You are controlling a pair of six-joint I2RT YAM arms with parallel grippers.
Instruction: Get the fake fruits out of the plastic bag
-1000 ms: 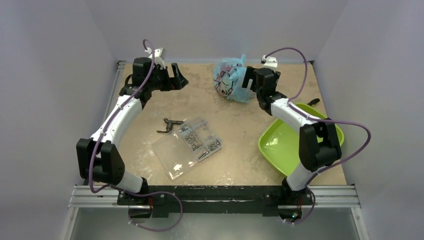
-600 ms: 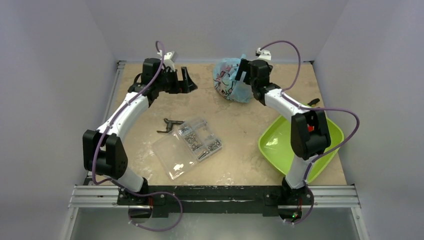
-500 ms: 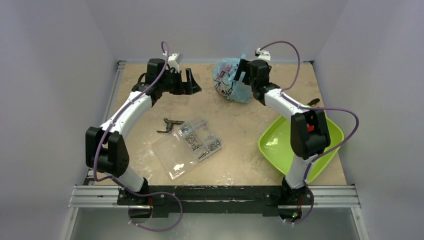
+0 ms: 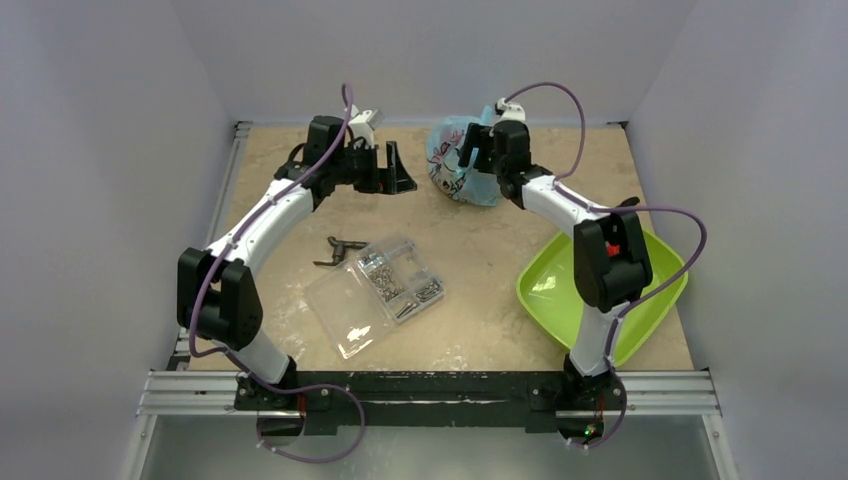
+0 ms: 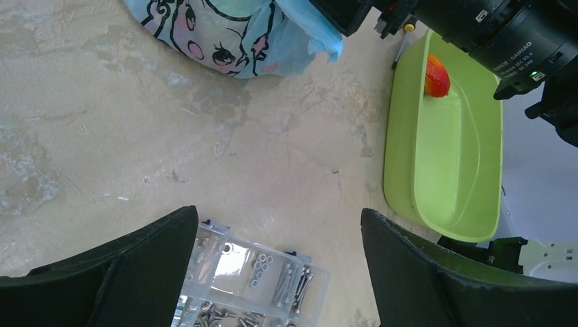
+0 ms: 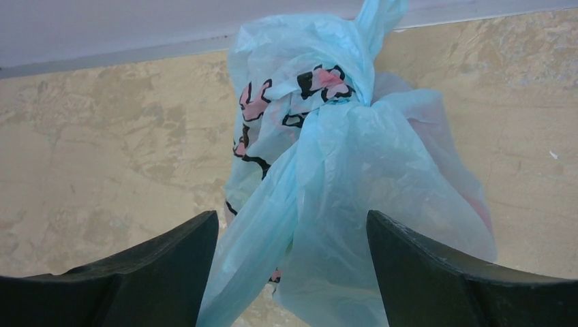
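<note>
Both the left gripper (image 5: 279,216) and right gripper (image 6: 292,216) are hanging released; we are judging the plastic bag (image 4: 458,166) light, soft, slippery, best pinched at its knot (image 6: 354,95).

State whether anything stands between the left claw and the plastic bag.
Nothing visible does: only bare table lies between the open left claw and the plastic bag.

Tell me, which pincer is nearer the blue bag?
The right pincer, open right at the bag; the left pincer hangs apart beside it.
</note>
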